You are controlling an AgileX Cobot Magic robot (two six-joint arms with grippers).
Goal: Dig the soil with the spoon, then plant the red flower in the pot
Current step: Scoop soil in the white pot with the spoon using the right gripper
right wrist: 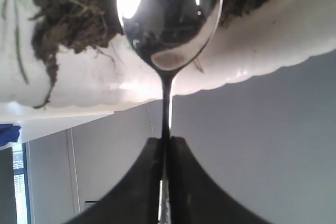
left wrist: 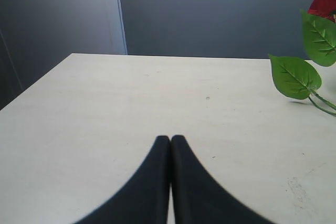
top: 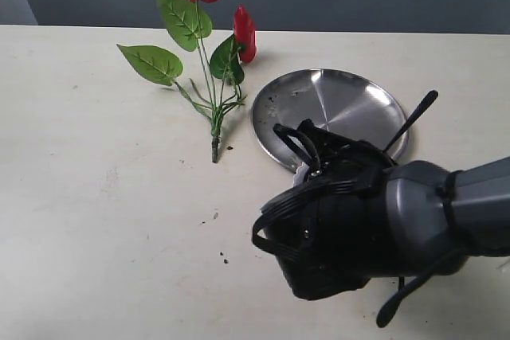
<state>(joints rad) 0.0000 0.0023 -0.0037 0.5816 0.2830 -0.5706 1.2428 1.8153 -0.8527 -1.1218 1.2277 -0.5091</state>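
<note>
Table (top: 96,197): pale, matte top, a few dark soil crumbs scattered near its middle.

Steel plate (top: 351,101): round, flat, shiny, lying on the table; taken here as the landmark.

Red flower (top: 209,45): artificial anthurium sprig standing upright on the table just beside the plate, on the side away from the right arm. Two glossy red blooms, veined green leaves, thin stems joined at the base. Untouched by either arm.

Right end effector (right wrist: 167,148): fingers pinched tight on the thin handle of the spoon (right wrist: 168,19). In the exterior view the arm's dark bulk sits in front of the plate's near rim and hides what lies beneath it.

Spoon: shiny silver, bowl set against the pot's edge, right by the soil.

Pot (right wrist: 252,61): white, scalloped rim, seen clearly only from the right wrist camera.

Soil (right wrist: 63,19): dark, crumbly, fibrous, heaped in the pot with strands hanging over the rim.

Left end effector (left wrist: 170,145): fingers pressed together, gripping nothing, raised over bare table well away from the plate.
</note>
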